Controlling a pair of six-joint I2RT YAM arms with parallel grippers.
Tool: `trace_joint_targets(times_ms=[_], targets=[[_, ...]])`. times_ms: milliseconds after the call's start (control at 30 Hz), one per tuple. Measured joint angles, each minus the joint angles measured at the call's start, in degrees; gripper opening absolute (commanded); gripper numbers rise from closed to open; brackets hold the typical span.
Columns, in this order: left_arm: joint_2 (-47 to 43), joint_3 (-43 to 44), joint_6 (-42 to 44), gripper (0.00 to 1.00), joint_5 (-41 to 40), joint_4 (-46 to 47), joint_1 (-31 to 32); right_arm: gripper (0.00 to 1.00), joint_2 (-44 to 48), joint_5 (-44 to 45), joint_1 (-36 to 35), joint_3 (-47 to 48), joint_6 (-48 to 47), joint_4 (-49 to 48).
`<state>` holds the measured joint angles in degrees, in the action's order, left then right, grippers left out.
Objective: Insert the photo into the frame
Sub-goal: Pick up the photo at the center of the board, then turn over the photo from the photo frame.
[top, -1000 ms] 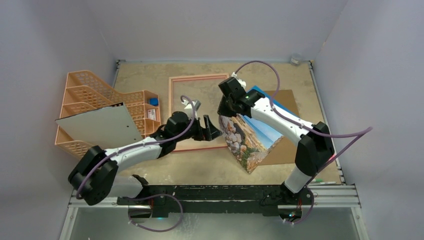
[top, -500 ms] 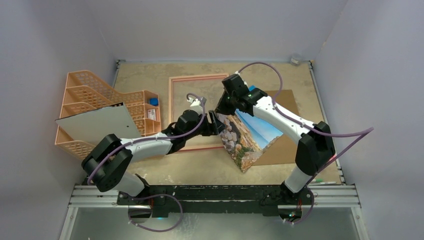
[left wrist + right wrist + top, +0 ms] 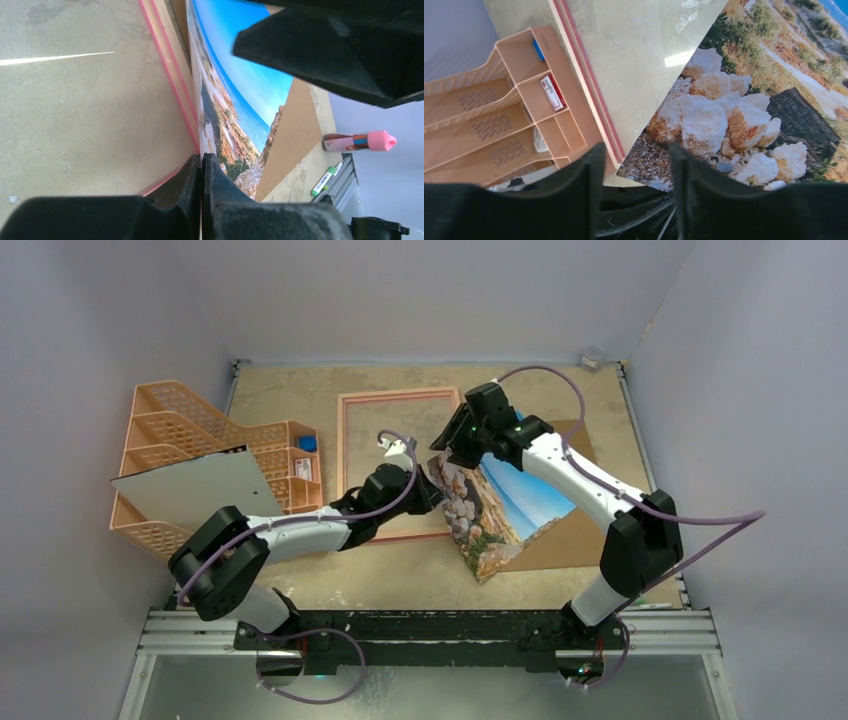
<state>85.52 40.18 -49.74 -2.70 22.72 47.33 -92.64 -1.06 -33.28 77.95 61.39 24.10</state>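
Photo (image 3: 500,505) edge pinched by left pincer (image 3: 201,165), seemingly over frame (image 3: 395,395) edge.

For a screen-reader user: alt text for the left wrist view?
The left pincer is shut on the edge of the photo, which curves away beside the pink frame on the table; a brown board lies beyond.

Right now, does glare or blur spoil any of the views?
Top external: evenly lit and sharp. Left wrist: a thin white glare streak inside the frame, the left gripper soft-focus at the lens, the photo crisp. Right wrist: a bright glare patch beside the photo's edge, the right gripper dark and slightly blurred.
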Motion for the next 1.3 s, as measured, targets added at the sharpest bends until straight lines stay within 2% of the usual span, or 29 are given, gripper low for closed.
trace_joint_targets(times_ms=[133, 300, 500, 700, 1067, 1300], targets=[[-0.04, 0.61, 2.10, 0.00, -0.74, -1.77, 0.00, 0.78, 3.08, 0.15, 2.23, -0.87, -0.87, 0.46], [-1.88, 1.46, 6.78, 0.00, -0.72, -4.15, 0.00, 0.86, 7.80, 1.95, 6.71, -0.90, -2.67, 1.68], [-7.19, 4.63, 16.72, 0.00, 0.15, -5.49, 0.00, 0.86, 10.27, 3.23, 14.75, 0.24, -5.11, 5.27], [-13.92, 6.67, 26.73, 0.00, 2.51, -5.22, 0.00, 0.86, 7.43, 3.89, 21.31, 7.82, -6.14, 11.72], [-15.06, 9.86, 37.86, 0.00, 5.92, -7.98, 0.00, 0.86, 9.29, 3.19, 21.55, 10.34, -7.06, 12.31], [-15.06, 9.88, 41.90, 0.00, 6.62, -9.60, 0.00, 0.83, 17.46, -0.09, 21.55, 6.99, -7.61, 4.96]])
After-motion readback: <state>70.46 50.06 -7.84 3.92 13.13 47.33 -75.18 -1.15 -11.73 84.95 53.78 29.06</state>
